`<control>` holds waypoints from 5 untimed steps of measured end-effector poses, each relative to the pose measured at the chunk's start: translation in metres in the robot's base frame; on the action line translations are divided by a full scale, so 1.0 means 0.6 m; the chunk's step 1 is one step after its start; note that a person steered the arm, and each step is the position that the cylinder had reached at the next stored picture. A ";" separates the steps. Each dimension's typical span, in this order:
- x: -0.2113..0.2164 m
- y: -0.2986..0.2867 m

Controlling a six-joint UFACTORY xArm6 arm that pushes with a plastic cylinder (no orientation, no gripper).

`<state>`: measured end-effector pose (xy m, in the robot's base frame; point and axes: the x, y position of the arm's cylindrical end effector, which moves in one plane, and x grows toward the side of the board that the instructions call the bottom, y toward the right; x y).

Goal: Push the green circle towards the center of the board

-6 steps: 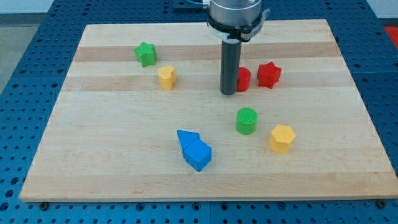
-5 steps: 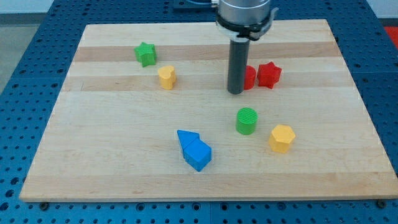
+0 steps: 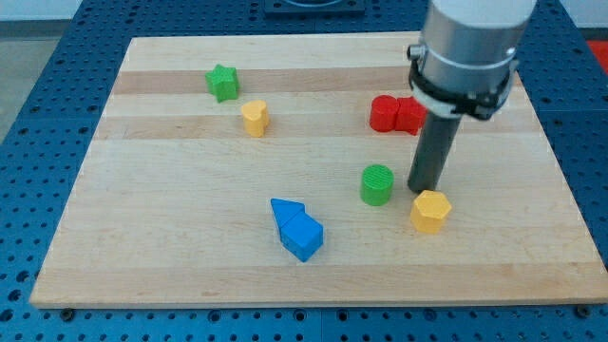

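My tip (image 3: 422, 188) stood on the board (image 3: 171, 247), right of centre, with no jaws to open or close: it was a plain rod, holding nothing and touching no block that could be made out. Nearest the bottom edge lay two blue blocks (image 3: 297, 228), pressed together, their shapes unclear. Just beside my tip, toward the bottom-right corner, sat the yellow hexagon (image 3: 429, 210). The green circle (image 3: 377, 183) lay near my tip on its left, apart from it, slightly right of and below the board's centre. Judged from its appearance, the green circle was a light, rigid cylinder with a flat base that should slide readily; contact belonged low on its curved right wall, close to its midline, since an off-centre push would likely let it roll off the rod. Farther up, a yellow block (image 3: 255, 117) lay left of centre, and a red block (image 3: 384, 113) touched a red star (image 3: 410, 114), partly hidden by the arm. A green star (image 3: 222, 82) sat nearest the top-left corner.
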<state>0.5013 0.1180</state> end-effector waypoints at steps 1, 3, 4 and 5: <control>0.017 -0.038; 0.016 -0.083; 0.001 -0.085; -0.015 -0.093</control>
